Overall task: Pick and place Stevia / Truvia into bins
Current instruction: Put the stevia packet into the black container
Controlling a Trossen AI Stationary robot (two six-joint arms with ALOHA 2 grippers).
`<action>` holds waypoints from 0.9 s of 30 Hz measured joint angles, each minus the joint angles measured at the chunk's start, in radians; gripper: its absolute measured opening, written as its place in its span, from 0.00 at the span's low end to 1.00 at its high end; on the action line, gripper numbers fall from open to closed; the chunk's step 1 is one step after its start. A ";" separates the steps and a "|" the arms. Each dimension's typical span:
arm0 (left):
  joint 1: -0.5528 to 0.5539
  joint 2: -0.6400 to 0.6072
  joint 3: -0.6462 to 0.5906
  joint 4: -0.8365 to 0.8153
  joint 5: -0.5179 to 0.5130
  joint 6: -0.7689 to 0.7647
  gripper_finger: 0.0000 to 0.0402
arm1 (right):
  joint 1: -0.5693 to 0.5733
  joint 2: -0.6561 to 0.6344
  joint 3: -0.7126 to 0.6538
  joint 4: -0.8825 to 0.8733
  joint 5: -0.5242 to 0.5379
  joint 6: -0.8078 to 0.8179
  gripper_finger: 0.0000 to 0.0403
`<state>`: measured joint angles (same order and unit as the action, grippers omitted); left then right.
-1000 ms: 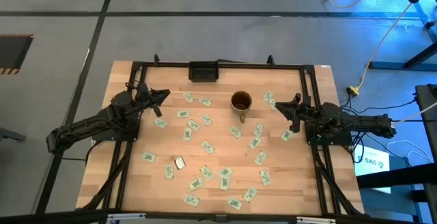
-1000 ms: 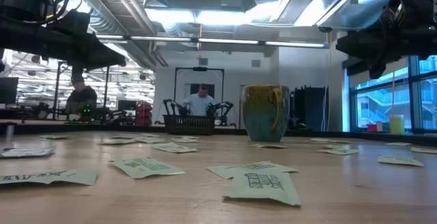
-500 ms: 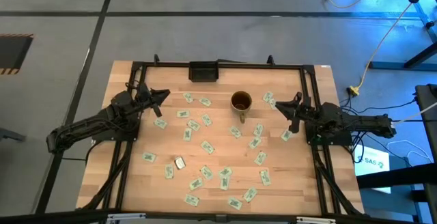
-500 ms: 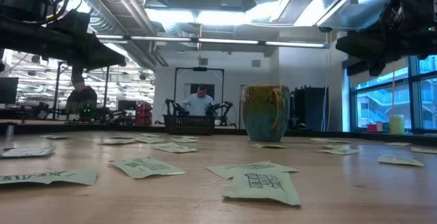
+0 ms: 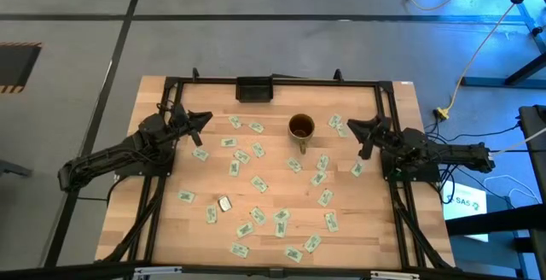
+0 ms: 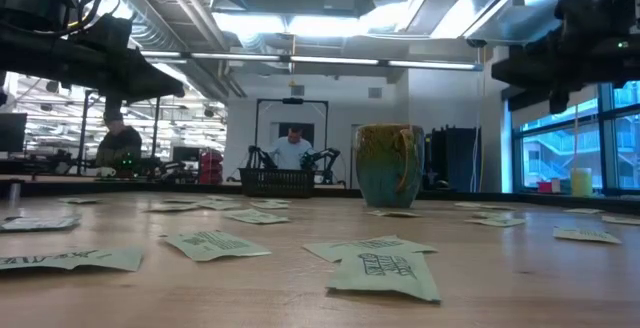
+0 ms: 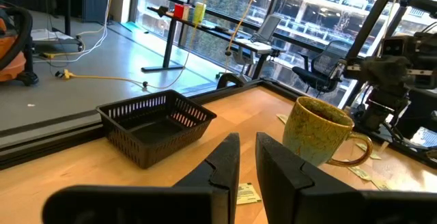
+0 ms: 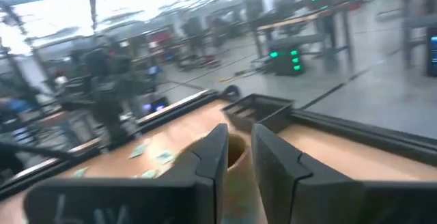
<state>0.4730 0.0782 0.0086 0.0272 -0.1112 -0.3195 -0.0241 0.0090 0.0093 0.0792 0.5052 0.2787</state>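
The sachets lie scattered flat across the middle and near half of the wooden bench, none of them in either bin. The brown-gold mug stands upright toward the far side, and the black tray sits at the far edge. The left gripper hangs above the bench's left side, its jaws narrowed to a thin gap and holding nothing, with a sachet just beside its tip and the tray ahead. The right gripper hovers right of the mug, jaws likewise nearly closed and empty, a few sachets close beneath and beside it.
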 joint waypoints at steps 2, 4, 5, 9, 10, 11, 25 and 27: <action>0.000 0.000 0.000 0.000 0.000 0.002 0.11 | 0.000 0.000 0.000 0.000 0.027 -0.031 0.18; 0.000 0.000 0.000 0.000 -0.002 0.033 0.11 | 0.000 0.000 0.000 0.000 0.046 -0.058 0.18; 0.000 0.000 0.000 0.000 0.000 0.057 0.11 | 0.000 0.000 0.000 0.000 0.056 -0.061 0.18; 0.000 0.000 0.000 0.000 0.015 0.157 0.15 | 0.000 0.000 0.000 0.000 0.079 -0.036 0.18; 0.000 0.000 0.000 0.000 0.015 0.174 0.17 | 0.000 0.000 0.000 0.000 0.079 -0.026 0.18; 0.000 0.000 0.000 0.001 0.015 0.188 0.19 | 0.000 0.000 0.000 0.000 0.079 -0.024 0.18; -0.033 0.088 0.085 0.192 0.014 0.276 0.36 | 0.000 0.000 0.000 0.001 0.186 -0.020 0.18; -0.044 0.171 0.158 0.155 -0.011 0.313 0.36 | 0.000 0.000 0.000 0.007 0.194 -0.020 0.18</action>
<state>0.4293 0.2492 0.1671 0.1822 -0.1218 -0.0065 -0.0242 0.0091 0.0093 0.0864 0.6994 0.2584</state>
